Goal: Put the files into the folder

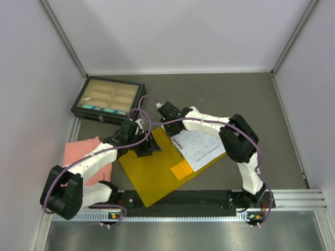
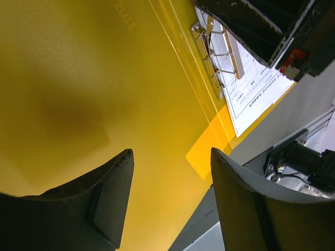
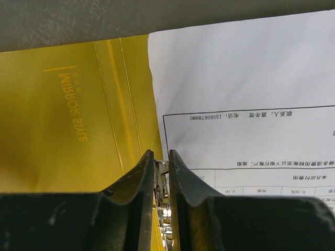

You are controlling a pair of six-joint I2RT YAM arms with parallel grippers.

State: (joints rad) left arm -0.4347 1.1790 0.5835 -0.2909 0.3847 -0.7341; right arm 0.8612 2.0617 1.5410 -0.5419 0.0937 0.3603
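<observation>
Right tool (image 3: 160,153) clenches the metal clip (image 3: 163,180) of the folder (image 1: 157,175), seemingly to admit the files (image 1: 201,149); left tool (image 2: 170,157), jaws released, hangs over its cover.

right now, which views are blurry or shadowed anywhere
Left wrist: the left pincer looks soft, a dim shadow lies on the yellow folder. Right wrist: the printed sheet is sharp, the metal clip in the right pincer blurred. Top external: evenly lit.

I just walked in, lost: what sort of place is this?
Probably a robotics lab test booth, not an office: plain walls box in a grey table, two robot arms are bolted to a rail at its edge, and a yellow folder and printed sheets lie on it.
</observation>
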